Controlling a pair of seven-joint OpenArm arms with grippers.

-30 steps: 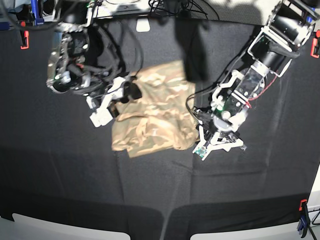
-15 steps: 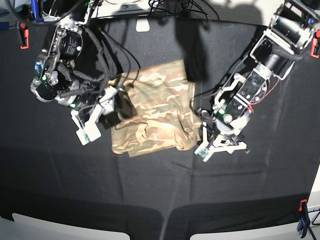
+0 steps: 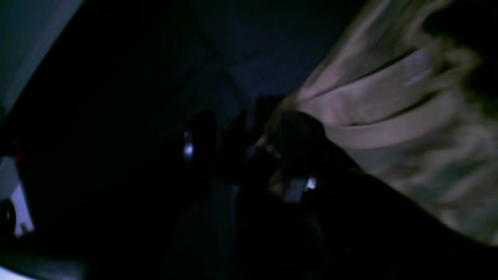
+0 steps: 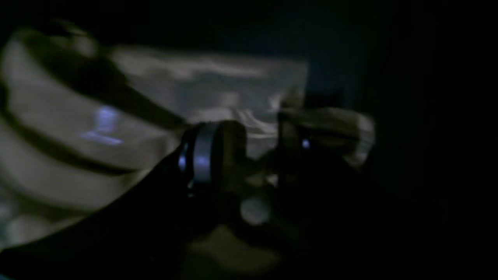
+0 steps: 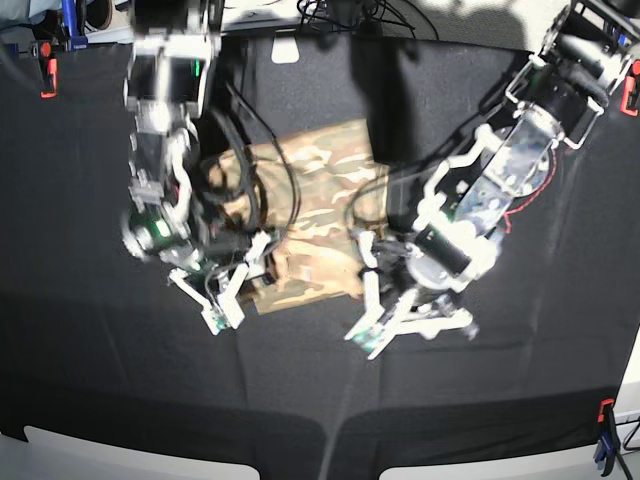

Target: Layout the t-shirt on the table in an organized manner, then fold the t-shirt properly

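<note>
The camouflage t-shirt [image 5: 315,195] lies crumpled at the middle of the black table [image 5: 320,400]. My right gripper [image 5: 238,285] is at the shirt's near-left corner, on the left of the base view. In the right wrist view its jaws [image 4: 253,151] stand apart, with tan fabric [image 4: 148,97] showing between and behind them. My left gripper [image 5: 370,295] is at the near-right corner, open. In the left wrist view [image 3: 249,144] one dark finger [image 3: 299,132] lies over the shirt's edge [image 3: 373,105]. Both wrist views are dark and blurred, and no grip on the cloth shows.
Red clamps [image 5: 48,78] [image 5: 630,95] hold the cloth at the far left and right edges. A blue clamp [image 5: 605,445] sits at the near right corner. Cables [image 5: 340,15] and a white block [image 5: 286,50] lie along the far edge. Light table corners [image 5: 120,450] show at the front.
Both arms have swung toward the shirt's near edge. The right gripper moved from the shirt's left side to its near-left corner, and the left gripper rose as it moved inward to the near-right corner. The lower shirt looks about the same.
</note>
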